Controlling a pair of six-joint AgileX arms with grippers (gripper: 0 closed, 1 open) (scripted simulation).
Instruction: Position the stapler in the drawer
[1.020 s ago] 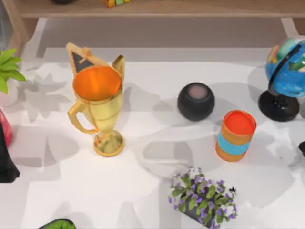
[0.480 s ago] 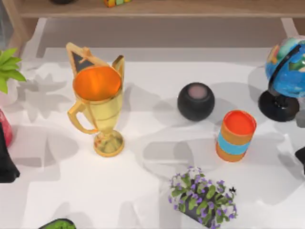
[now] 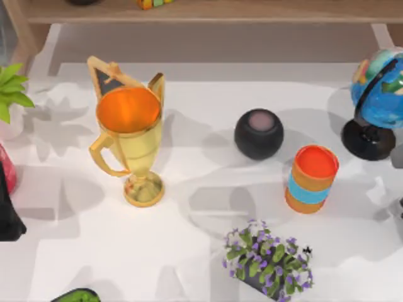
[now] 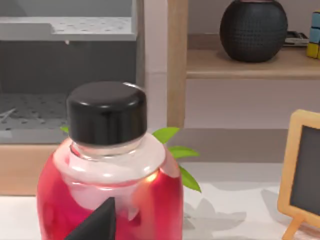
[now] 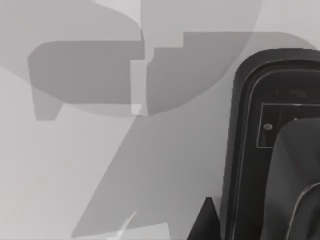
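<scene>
The black object that looks like the stapler [image 5: 272,140] lies on the table [image 5: 75,165] beside the right gripper [image 3: 400,207] at the right edge; whether that gripper is released or clenched I cannot tell, and it should centre squarely over the body before closing, left gripper [image 3: 6,217] parked at the left edge.

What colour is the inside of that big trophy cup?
Orange, inside a gold trophy cup; the top view shows it best.

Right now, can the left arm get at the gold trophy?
Probably yes. The left gripper sits at the table's left edge, and bare tabletop lies between it and the gold trophy. The red bottle stands close beside it, so swing clear.
</scene>
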